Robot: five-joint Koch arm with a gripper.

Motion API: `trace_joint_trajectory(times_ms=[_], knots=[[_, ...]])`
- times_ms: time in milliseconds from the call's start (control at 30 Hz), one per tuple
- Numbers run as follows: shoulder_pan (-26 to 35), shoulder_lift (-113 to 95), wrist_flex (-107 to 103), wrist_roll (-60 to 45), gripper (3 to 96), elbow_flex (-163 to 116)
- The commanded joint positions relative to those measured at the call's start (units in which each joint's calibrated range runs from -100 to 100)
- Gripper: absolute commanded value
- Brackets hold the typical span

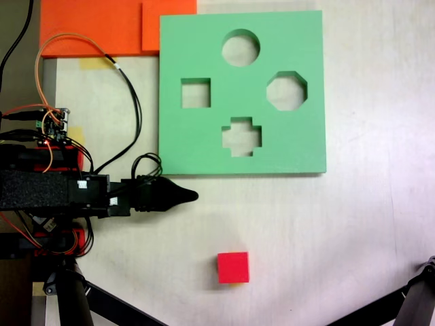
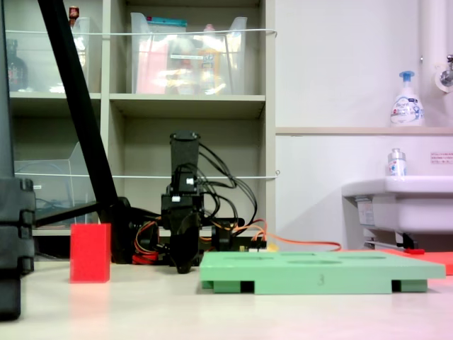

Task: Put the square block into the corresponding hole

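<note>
Overhead layout, first exterior view: one green board (image 1: 242,93) is lying on the table (image 1: 353,231) and showing four cutouts, namely a circle at 12 o'clock, an octagon at 3, a cross at 6, and the square hole (image 1: 196,93) at 9, all sitting empty. One red block (image 1: 233,267) is resting well apart, at 6 o'clock from the board. The gripper (image 1: 183,196) is hovering with fingers pressed together, pinching nothing. In the second exterior view, the board edge is showing a "3".
</note>
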Motion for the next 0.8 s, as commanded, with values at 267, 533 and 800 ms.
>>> trace_joint_trajectory(times_ms=[267,533,800], knots=[[-0.24,-0.55,-6.38,-0.20,49.4,-0.78],[-0.24,-0.55,-6.38,-0.20,49.4,-0.78],[-2.74,-0.55,-6.18,9.57,50.6,-0.78]])
